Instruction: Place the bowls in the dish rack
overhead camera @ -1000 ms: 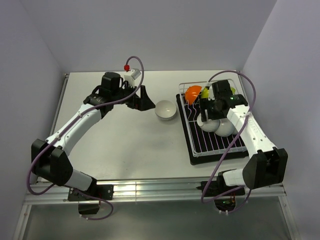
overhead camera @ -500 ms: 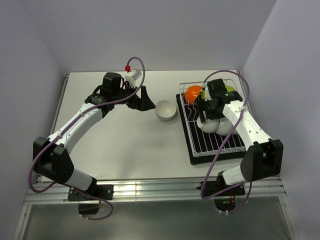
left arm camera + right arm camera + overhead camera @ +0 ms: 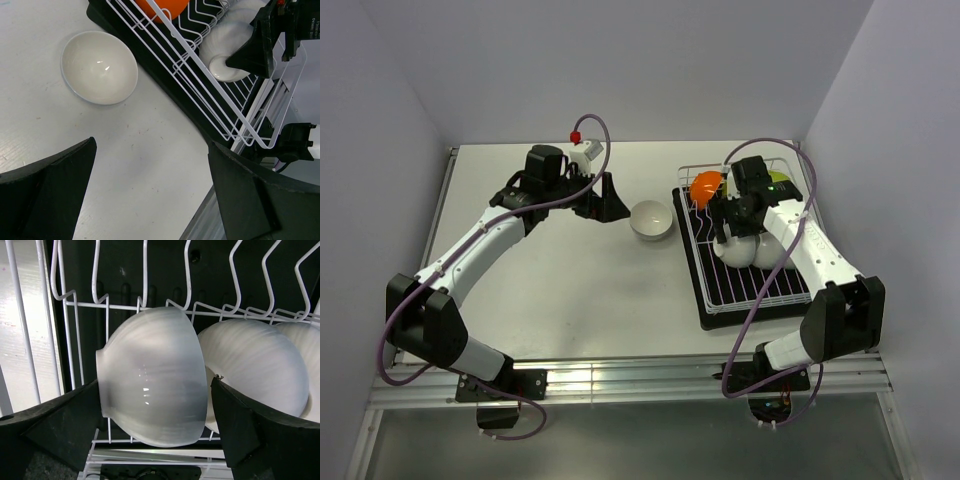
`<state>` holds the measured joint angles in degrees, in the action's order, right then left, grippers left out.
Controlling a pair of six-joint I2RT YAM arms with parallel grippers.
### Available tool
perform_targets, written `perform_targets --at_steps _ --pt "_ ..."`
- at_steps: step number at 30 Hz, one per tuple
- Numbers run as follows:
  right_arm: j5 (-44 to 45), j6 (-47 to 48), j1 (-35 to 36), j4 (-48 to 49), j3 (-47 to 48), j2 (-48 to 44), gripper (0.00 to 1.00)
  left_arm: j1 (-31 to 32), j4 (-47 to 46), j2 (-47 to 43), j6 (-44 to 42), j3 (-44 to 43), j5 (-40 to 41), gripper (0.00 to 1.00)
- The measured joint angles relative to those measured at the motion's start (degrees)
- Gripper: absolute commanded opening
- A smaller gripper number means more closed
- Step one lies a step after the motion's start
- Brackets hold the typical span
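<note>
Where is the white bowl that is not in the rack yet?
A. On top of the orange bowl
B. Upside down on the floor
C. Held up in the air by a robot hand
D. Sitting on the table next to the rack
D: the white bowl sits open side up on the table, just left of the dish rack, and nothing is holding it.

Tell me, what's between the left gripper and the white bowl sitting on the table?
Nothing, just bare table. The left wrist view shows it between the left gripper and the white bowl.
</note>
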<state>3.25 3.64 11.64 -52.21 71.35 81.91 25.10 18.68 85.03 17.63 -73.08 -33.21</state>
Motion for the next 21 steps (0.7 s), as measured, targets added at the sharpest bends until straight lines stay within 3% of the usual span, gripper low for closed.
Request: perform_targets --at_steps 17,19,21 --pt "1.0 2.9 -0.3 1.8 0.6 -0.7 0.99 0.0 0.2 2.9 0.0 -0.1 3.1 1.0" --pt "1.6 3.7 -0.5 2.1 0.6 -1.2 0.95 0.0 0.5 3.0 0.0 -0.1 3.2 1.0" --pt "2.4 4.5 -0.8 2.2 0.6 -1.9 0.83 0.0 0.7 3.0 0.0 -0.1 3.2 0.99"
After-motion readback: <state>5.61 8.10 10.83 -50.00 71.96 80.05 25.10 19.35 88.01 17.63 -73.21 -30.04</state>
